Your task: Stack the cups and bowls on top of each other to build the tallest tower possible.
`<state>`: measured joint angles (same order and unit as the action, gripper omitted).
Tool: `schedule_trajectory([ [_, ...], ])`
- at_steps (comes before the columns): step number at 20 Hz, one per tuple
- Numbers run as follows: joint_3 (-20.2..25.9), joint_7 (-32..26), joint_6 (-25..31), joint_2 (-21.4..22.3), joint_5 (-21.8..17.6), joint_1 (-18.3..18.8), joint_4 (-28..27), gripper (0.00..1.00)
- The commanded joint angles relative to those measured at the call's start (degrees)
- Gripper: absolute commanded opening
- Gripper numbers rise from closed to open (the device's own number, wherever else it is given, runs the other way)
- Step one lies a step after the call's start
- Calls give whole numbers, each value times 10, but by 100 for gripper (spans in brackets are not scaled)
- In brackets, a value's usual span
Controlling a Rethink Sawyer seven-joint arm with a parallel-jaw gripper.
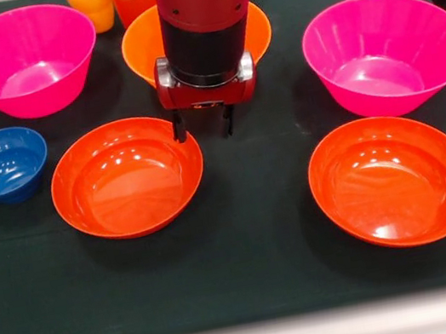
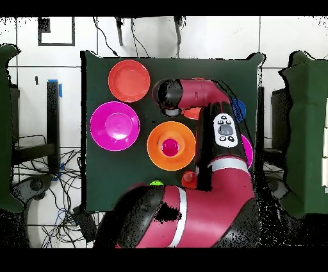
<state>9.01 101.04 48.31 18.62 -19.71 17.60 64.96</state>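
My gripper [image 1: 202, 124] hangs open and empty, low over the table, at the right rim of the left red-orange shallow bowl [image 1: 125, 177]. The large orange bowl [image 1: 142, 51] sits behind the arm, partly hidden. In the overhead view this bowl [image 2: 160, 157] has a small pink-red round spot in its middle. Two large pink bowls stand at the left [image 1: 23, 59] and the right [image 1: 384, 52]. The small blue bowl [image 1: 0, 165] is at the left. A second red-orange bowl [image 1: 392, 180] is at the front right. A yellow cup [image 1: 91, 4] and an orange cup [image 1: 132, 1] stand at the back.
In the overhead view the arm covers the gripper, most of one pink bowl [image 2: 246, 151] and part of the blue bowl [image 2: 238, 110]. A green cup [image 2: 156, 184] shows near the robot's base. The dark green cloth [image 1: 251, 274] has bare room along the front.
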Motion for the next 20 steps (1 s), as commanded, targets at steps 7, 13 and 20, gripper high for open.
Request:
schedule_trajectory([
  [7, 71, -129, 3, -48, -37, 0, -66, 100],
  [13, 74, -136, 20, -58, -40, -2, -89, 100],
  [20, 70, -128, 26, -62, -39, -5, -98, 0],
])
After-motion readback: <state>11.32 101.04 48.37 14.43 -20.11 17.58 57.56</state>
